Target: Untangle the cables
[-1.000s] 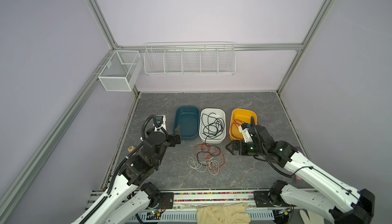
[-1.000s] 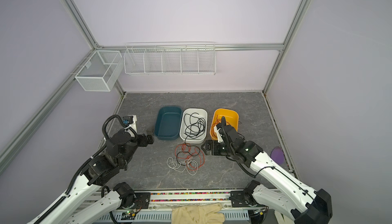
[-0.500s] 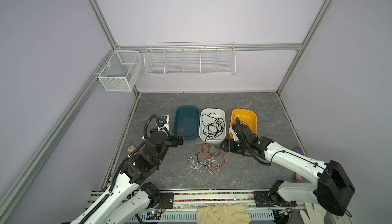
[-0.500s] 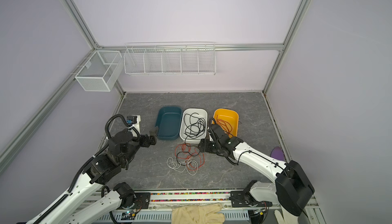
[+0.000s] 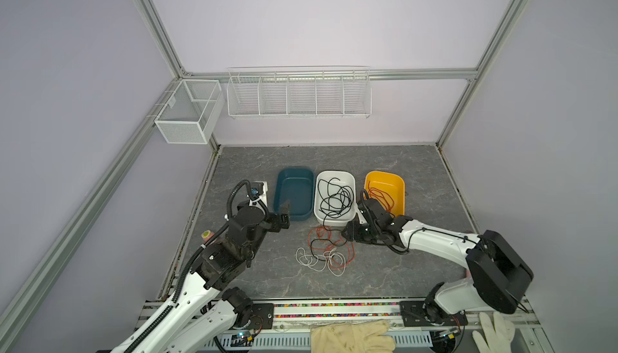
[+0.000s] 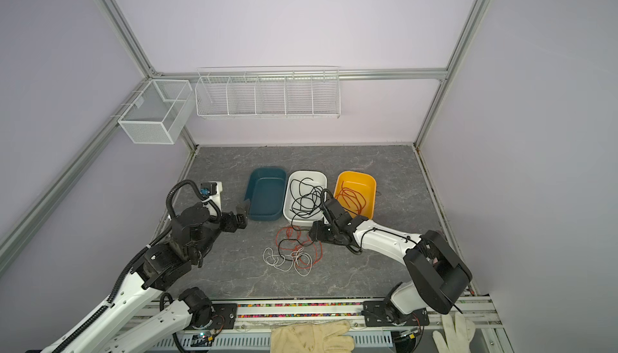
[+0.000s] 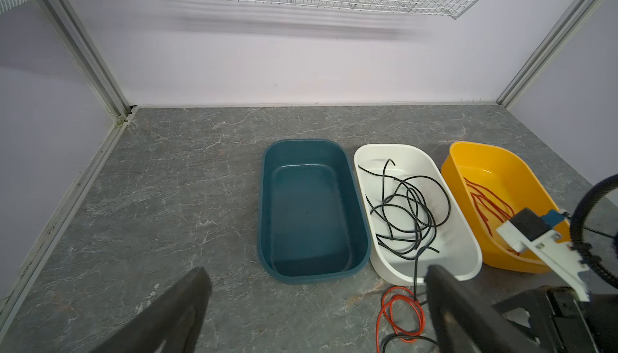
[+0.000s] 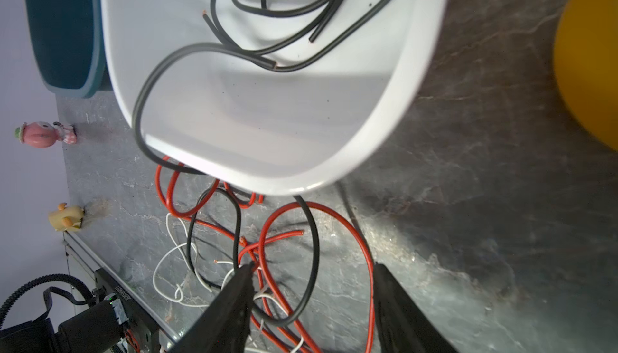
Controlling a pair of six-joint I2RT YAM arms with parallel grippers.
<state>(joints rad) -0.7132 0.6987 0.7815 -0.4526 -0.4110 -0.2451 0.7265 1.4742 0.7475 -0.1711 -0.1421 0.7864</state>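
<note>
The cables lie in a tangle (image 5: 323,251) (image 6: 294,251) on the grey table in front of the bins: red (image 8: 368,244), black (image 8: 314,251) and white (image 8: 160,267) strands looped together. One black strand (image 7: 415,267) hangs over the white bin's rim (image 5: 334,224) down into the tangle. My right gripper (image 5: 346,234) (image 8: 313,267) is low over the tangle's right side, jaws apart, with a red and a black loop lying between the fingers, neither pinched. My left gripper (image 5: 284,215) (image 7: 317,271) hovers wide open before the blue bin (image 5: 294,215), holding nothing.
The blue bin (image 7: 311,274) holds nothing, the white bin (image 7: 468,261) holds black cables, and the orange bin (image 5: 399,180) holds red ones. A pink toy (image 8: 43,133) and a yellow duck (image 8: 67,217) stand at the table's left edge. Gloves (image 5: 351,334) lie at the front rail.
My right gripper has swung left from the orange bin and come down onto the tangle, its jaws narrowing. The left gripper has shifted slightly toward the blue bin and stays wide open.
</note>
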